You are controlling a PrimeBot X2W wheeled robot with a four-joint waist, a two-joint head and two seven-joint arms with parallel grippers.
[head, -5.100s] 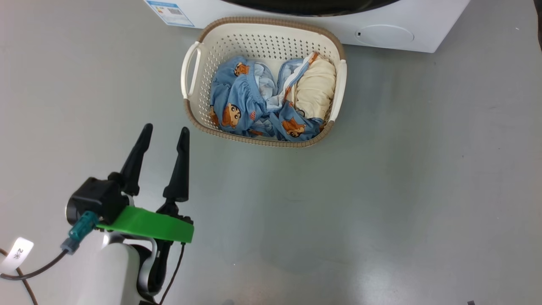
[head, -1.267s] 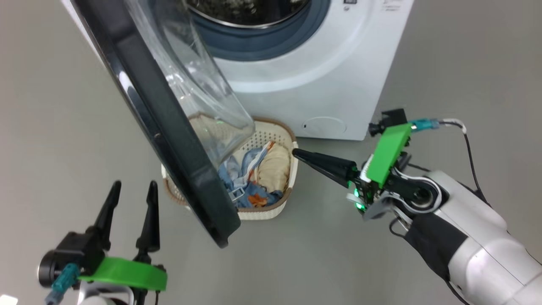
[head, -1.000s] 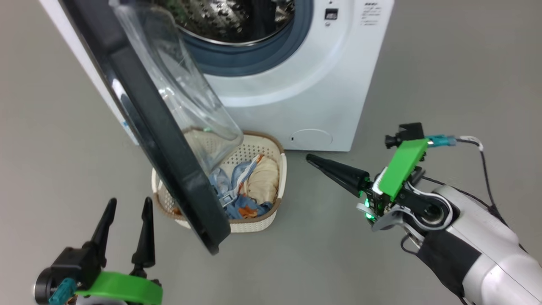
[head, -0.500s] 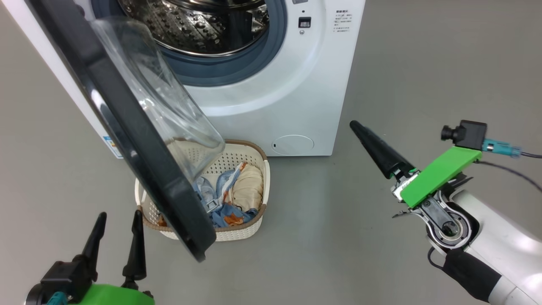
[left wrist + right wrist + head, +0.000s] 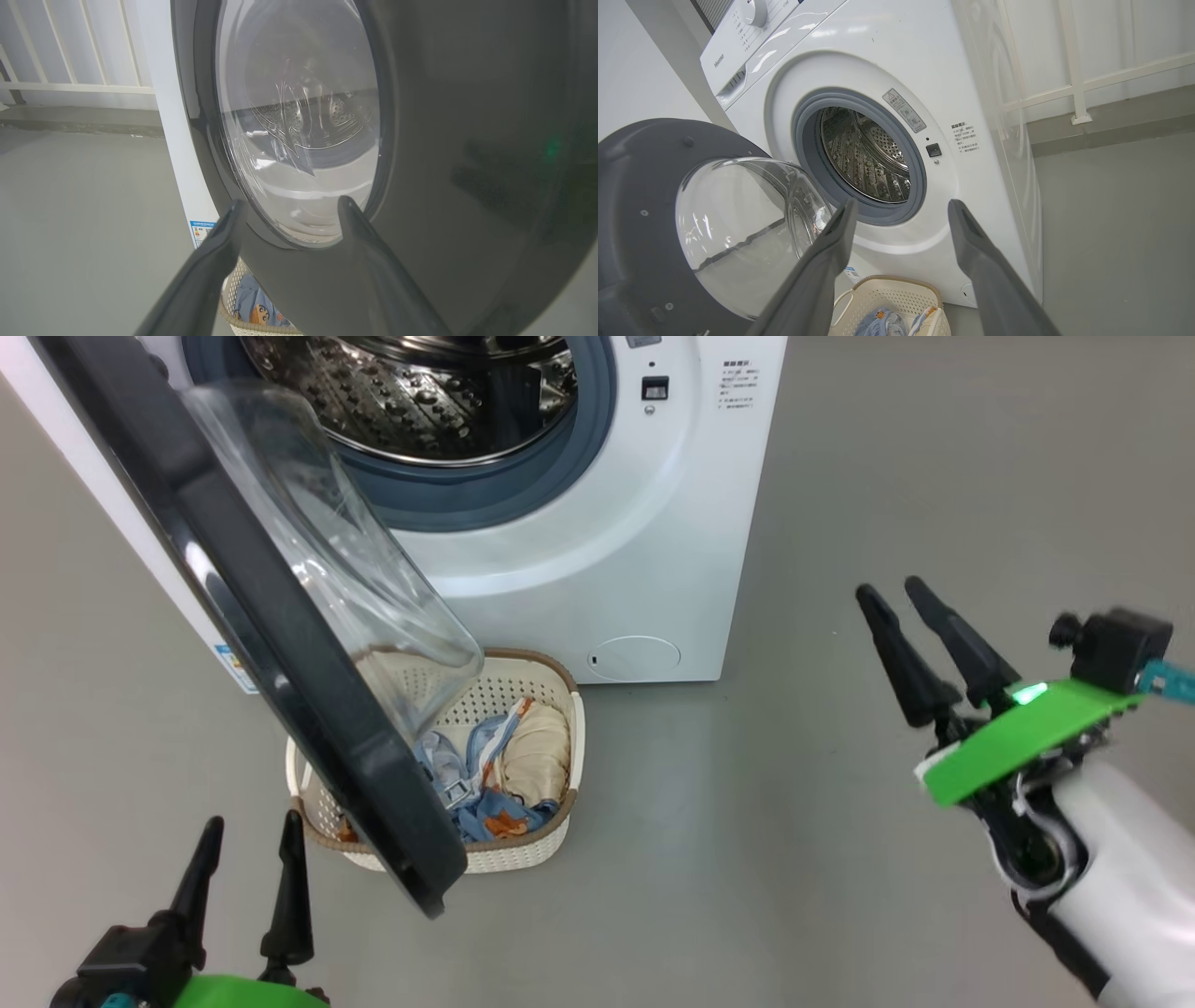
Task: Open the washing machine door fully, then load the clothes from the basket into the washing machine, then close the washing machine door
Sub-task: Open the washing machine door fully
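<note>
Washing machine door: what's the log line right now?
door open | clothes in basket | left gripper open | right gripper open

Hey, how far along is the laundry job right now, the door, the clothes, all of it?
Done: the washing machine door is swung out from the washing machine, baring the drum, though perhaps not fully. In hand: nothing; the left claw and right claw are both open and empty. Left: the clothes all lie in the basket, none visible in the drum, and the door needs closing after.
</note>
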